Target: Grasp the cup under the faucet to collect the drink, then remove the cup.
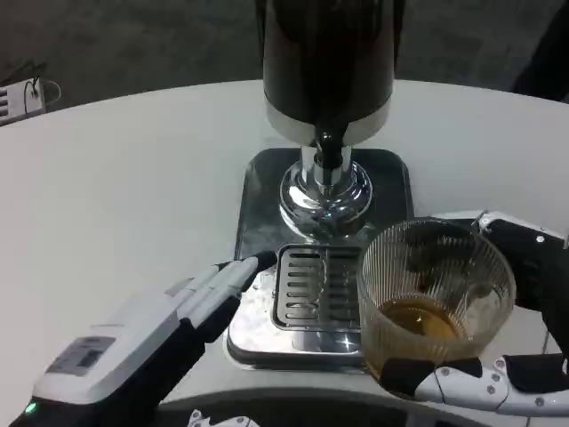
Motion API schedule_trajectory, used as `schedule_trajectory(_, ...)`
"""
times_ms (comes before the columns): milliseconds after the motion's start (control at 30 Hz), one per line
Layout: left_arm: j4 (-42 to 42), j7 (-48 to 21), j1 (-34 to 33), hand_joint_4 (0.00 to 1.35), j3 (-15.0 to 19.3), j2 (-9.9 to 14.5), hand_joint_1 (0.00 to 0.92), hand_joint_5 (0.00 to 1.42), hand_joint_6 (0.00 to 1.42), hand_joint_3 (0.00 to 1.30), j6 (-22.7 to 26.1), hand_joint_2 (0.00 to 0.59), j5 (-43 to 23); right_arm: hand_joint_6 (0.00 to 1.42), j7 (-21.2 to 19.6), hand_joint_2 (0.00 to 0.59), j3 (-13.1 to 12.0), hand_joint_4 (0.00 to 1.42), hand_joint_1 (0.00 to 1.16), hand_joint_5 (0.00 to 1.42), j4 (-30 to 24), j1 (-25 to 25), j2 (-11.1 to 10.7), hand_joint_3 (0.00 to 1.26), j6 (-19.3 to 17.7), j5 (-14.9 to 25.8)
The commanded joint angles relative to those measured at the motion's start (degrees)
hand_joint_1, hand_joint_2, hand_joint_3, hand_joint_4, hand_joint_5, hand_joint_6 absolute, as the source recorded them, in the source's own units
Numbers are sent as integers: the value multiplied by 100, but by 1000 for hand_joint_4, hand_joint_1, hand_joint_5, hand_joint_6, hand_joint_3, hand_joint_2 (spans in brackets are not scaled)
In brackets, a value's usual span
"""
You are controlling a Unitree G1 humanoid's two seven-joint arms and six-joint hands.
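White and round, the surface [133, 178] meets dark carpet behind. A drink dispenser [327, 71] stands on a steel tray [258, 187] with a slotted grate [307, 285]. The right hand [511, 356] grips a ribbed glass cup [434, 298] of amber drink, fingers [462, 382] wrapped around it, beside the grate. The left hand [169, 316] hovers with straight fingers [233, 274] above the tray's edge, holding nothing.

**Dispenser at centre, cup at near right**

On the desk [116, 196] the drink dispenser [327, 67] stands at the far centre, its faucet [330, 153] pointing down over the base tray [262, 191]. The drip grate [307, 286] lies in the near part of that tray. The cup [434, 298], with drink in it, sits right of the grate, in the right robot hand [511, 356]. The left robot hand [209, 294] hovers near left, fingertips above the tray's left edge.
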Motion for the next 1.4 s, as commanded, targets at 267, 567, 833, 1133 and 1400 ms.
schedule_trajectory(267,-20,-76,35,0,23,37,0,0,41,0,85,68,9,1420,1,171,-6,1283,989,1385,-159,-71,7,1048,-148,104)
schedule_trajectory(567,10,-79,-8,0,1,42,0,0,41,0,101,68,21,1424,3,171,-18,1283,989,1385,-129,-99,4,1048,-135,113)
schedule_trajectory(833,31,-91,-24,0,8,45,0,0,41,0,119,68,17,1424,0,171,-12,1283,989,1385,-107,-123,5,1048,-133,109)
schedule_trajectory(1133,49,-101,-39,0,23,57,0,0,41,0,120,68,6,1424,10,171,-1,1269,989,1385,-70,-176,0,1048,-122,108)
schedule_trajectory(1400,56,-117,-40,0,35,72,0,0,41,0,123,68,-12,1424,22,171,-5,1269,989,1385,-78,-179,7,1046,-104,107)
